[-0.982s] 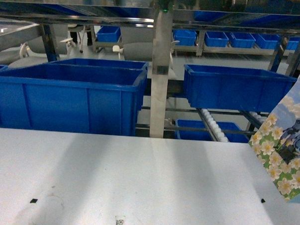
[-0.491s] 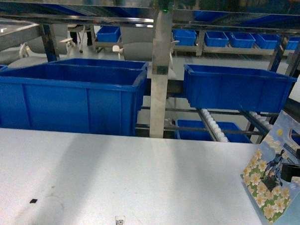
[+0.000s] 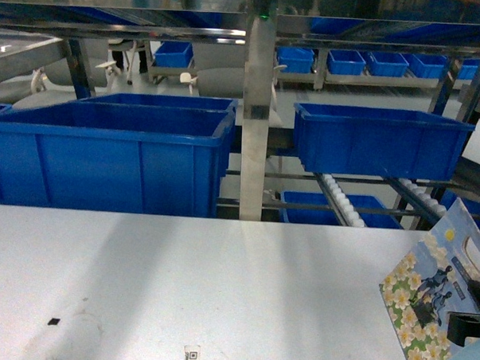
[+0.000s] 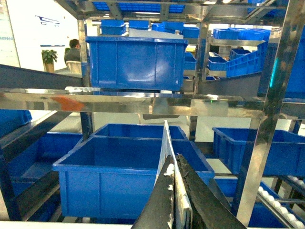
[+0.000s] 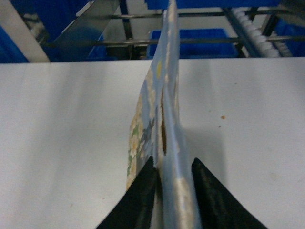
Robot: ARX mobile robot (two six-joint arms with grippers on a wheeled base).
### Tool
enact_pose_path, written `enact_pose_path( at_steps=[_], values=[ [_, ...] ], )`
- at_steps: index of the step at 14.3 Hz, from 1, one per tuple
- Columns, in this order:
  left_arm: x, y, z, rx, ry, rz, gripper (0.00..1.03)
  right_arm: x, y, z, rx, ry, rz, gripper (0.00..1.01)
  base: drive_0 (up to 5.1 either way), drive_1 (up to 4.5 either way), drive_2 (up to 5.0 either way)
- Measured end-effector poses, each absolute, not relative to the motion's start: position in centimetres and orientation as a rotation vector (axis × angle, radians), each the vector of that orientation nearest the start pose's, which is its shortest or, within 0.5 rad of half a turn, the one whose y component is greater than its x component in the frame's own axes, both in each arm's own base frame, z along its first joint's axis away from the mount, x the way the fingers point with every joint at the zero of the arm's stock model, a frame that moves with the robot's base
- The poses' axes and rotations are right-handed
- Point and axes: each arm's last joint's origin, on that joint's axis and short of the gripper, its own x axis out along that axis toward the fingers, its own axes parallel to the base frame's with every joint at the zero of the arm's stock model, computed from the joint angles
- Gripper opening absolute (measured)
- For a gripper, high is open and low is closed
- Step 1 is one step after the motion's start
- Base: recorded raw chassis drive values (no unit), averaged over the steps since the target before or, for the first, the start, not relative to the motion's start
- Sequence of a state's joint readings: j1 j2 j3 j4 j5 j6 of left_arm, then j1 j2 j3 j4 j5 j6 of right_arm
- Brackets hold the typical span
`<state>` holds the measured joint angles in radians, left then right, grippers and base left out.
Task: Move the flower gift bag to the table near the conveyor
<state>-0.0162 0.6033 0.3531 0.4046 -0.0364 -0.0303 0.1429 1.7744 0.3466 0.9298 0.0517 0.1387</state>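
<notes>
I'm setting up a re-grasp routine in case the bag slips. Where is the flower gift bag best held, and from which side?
Probably by its thin top edge, near the handle cutout, coming from above. The bag stands edge-on over the table, flat and narrow, so the right gripper pinching across its two faces suits it, as it does here.

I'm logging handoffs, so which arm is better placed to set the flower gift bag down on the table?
The right. The right gripper already pinches the flower gift bag above the table; the left gripper grips something else.

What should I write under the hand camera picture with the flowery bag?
Right gripper pinches the flower gift bag edge-on above the white table.
</notes>
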Motion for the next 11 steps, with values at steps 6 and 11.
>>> enact_pose_path(
  at_steps=[6,11],
  values=[
    [15.0,-0.1,26.6,-0.034,-0.155,0.018,0.02,21.7,3.2,12.2,0.071,0.298,-0.044,0.89,0.0,0.00,0.0],
    [15.0,-0.1,26.6,-0.034,-0.154,0.018,0.02,19.0,1.2,14.0,0.011,0.224,-0.162,0.98,0.0,0.00,0.0]
  ],
)
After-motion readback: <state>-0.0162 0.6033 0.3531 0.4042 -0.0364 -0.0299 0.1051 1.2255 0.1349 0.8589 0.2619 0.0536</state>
